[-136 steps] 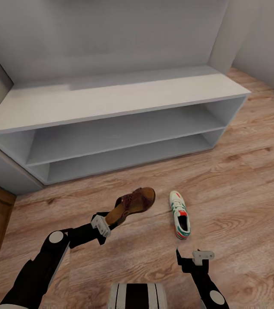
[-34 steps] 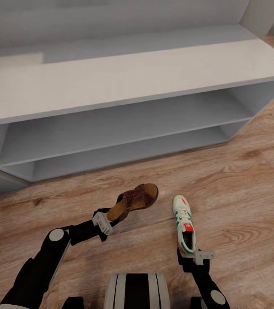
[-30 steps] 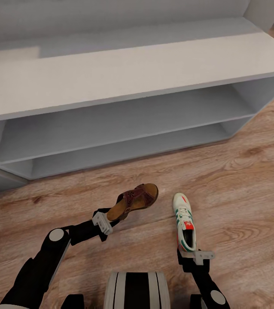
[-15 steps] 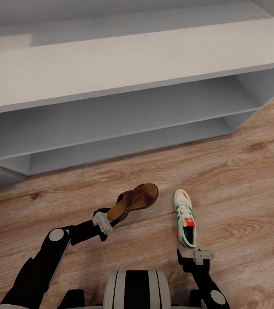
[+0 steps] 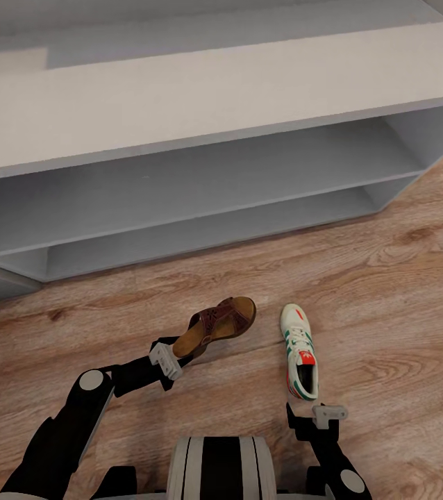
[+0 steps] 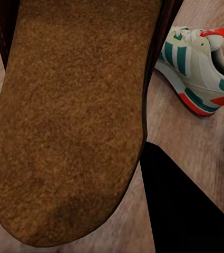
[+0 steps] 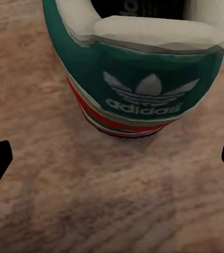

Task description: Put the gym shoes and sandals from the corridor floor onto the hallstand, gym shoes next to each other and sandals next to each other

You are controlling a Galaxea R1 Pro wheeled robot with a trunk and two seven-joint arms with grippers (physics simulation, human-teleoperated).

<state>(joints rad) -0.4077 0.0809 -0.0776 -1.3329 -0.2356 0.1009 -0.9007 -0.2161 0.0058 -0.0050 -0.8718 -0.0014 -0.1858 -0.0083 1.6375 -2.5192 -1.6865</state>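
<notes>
My view has crept closer to the hallstand (image 5: 180, 118) while the left gripper (image 5: 168, 359) keeps pinching the sandal (image 5: 216, 326) aloft. The gym shoe (image 5: 299, 349) lies on the corridor floor (image 5: 388, 312) just ahead of my right gripper (image 5: 319, 419) (fingers spread wide), nothing between them.

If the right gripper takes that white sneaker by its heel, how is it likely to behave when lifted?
The gym shoe lies flat on the floor, its heel toward the right gripper, whose fingers are apart. Held by the heel alone, its long toe would probably droop. The padded cream collar looks soft, so it may squash. It should not roll.
</notes>
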